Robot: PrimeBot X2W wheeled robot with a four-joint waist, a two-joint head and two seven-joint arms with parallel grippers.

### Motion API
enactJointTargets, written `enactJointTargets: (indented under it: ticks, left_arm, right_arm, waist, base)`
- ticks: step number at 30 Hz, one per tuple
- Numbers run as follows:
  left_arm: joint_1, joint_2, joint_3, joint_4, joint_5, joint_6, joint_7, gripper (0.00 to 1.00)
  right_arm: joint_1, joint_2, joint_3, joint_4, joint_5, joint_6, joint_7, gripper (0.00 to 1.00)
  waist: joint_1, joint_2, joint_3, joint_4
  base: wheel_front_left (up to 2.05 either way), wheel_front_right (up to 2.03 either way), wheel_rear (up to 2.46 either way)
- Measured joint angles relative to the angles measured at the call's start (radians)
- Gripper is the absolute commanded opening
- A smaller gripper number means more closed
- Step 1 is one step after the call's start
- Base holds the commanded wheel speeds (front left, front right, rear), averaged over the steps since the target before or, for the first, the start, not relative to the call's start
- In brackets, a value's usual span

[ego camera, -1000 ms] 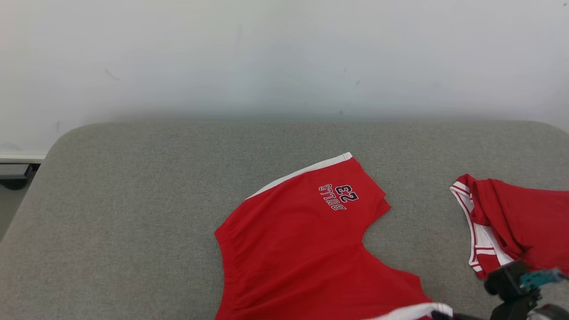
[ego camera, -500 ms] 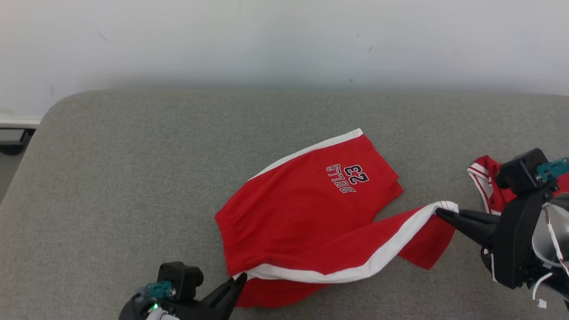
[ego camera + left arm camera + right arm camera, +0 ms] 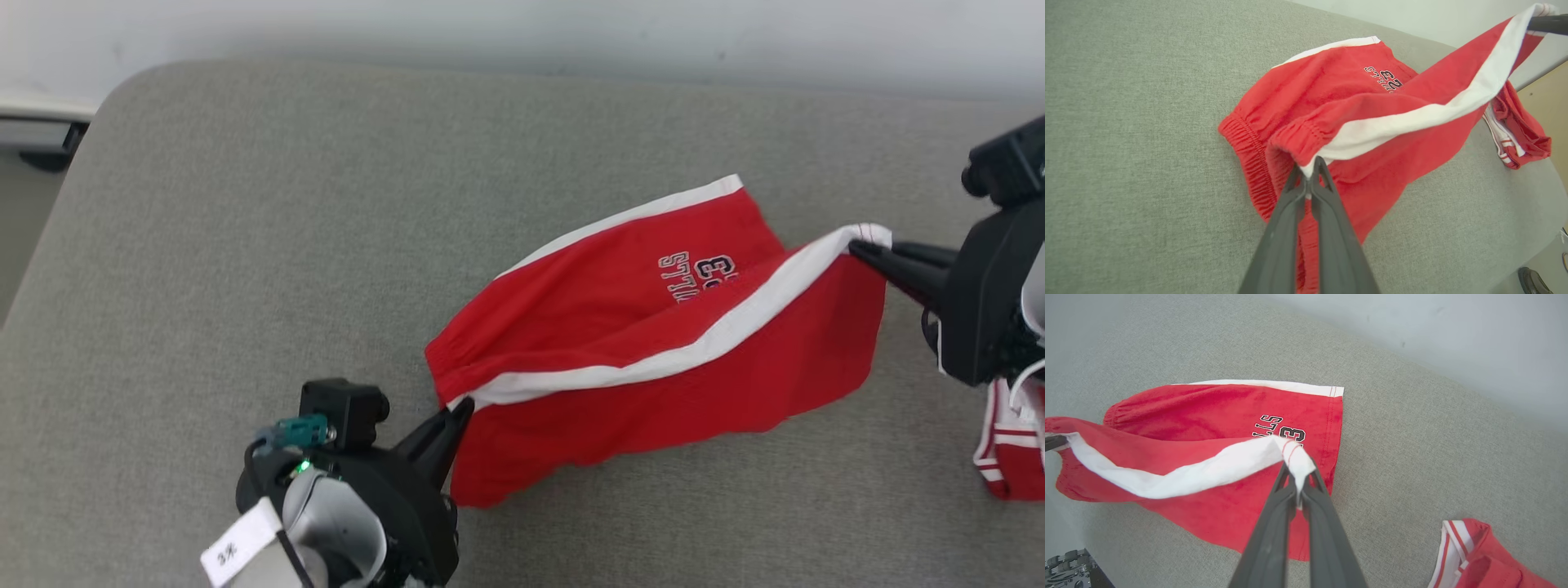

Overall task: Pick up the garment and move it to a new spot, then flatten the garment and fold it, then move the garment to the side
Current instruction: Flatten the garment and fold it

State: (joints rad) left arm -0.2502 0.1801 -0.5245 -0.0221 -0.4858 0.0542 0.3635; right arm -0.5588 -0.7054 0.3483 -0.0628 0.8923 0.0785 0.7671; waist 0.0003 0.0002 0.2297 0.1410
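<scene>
A: Grippers?
B: Left gripper (image 3: 462, 405) pinches the red shorts (image 3: 653, 392) at the waistband; right gripper (image 3: 854, 248) pinches the white-striped hem.
A: Garment position?
B: One leg hangs between them, the other lies flat on the grey cushion (image 3: 245, 245).

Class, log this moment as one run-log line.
left gripper: shut on shorts waistband | right gripper: shut on hem | striped side lifted, rest on cushion

Print on shorts (image 3: 1216, 408): "LLS" beside "3" (the rest lies under a fold); tag (image 3: 237, 545) on left arm (image 3: 359, 506): "3", then an unclear mark.
</scene>
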Motion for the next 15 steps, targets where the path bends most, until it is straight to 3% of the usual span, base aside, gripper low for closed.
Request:
enactJointTargets:
  ticks: [15]
  left_arm:
    - [-0.148,-0.082,0.057,0.099,0.0,0.041,0.007,0.0]
  right_arm:
    - [-0.235,0.087,0.088,0.211,-0.12,0.028,-0.03,0.0]
  waist:
    - [0.0,0.0001,0.105,0.086]
  base:
    - [0.0,0.0,0.0]
